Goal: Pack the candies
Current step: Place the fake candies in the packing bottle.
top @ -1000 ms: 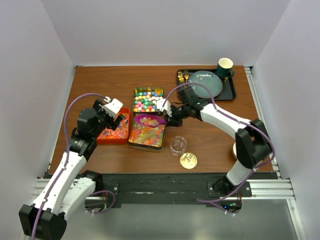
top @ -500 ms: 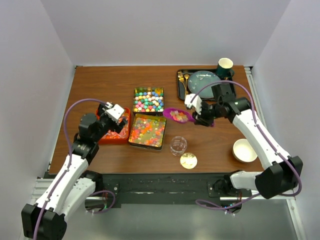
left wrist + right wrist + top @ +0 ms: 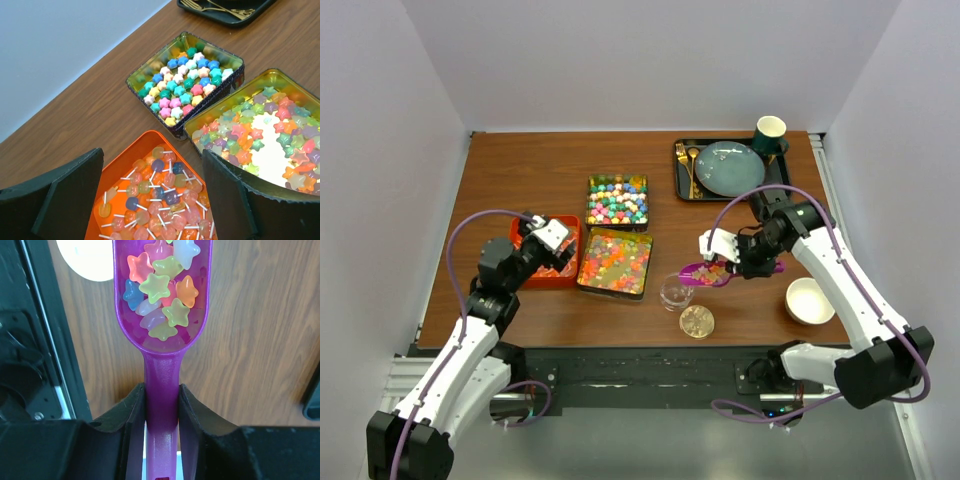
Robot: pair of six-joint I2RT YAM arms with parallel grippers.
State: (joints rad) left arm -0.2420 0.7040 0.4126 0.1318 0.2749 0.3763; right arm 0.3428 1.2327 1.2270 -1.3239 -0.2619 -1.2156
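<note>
The right pincer (image 3: 161,390) is clamped narrow on the handle of a purple scoop (image 3: 161,365), with a finger pressed to each side. Straight ahead of its fingertips, the scoop's bowl carries a heap of star candies (image 3: 159,287). They are translucent pink, green, orange, blue and white. Seen from above, a glass jar (image 3: 675,291) stands to this pincer's left, close by the scoop's tip. I cannot tell whether the tip is over the jar's mouth. A gold lid (image 3: 697,321) lies just nearer the arm bases than the jar.

The left pincer (image 3: 152,155) is spread wide and holds nothing. It hovers above an orange tin (image 3: 142,137) of lollipops (image 3: 160,195). Beyond its fingertips sits a gold tin (image 3: 150,70) of small opaque stars (image 3: 185,85). Ahead of its right finger, a second gold tin (image 3: 231,100) holds translucent stars (image 3: 250,135) around a bare shiny patch. All three tins rest on the brown wooden surface (image 3: 100,100).
</note>
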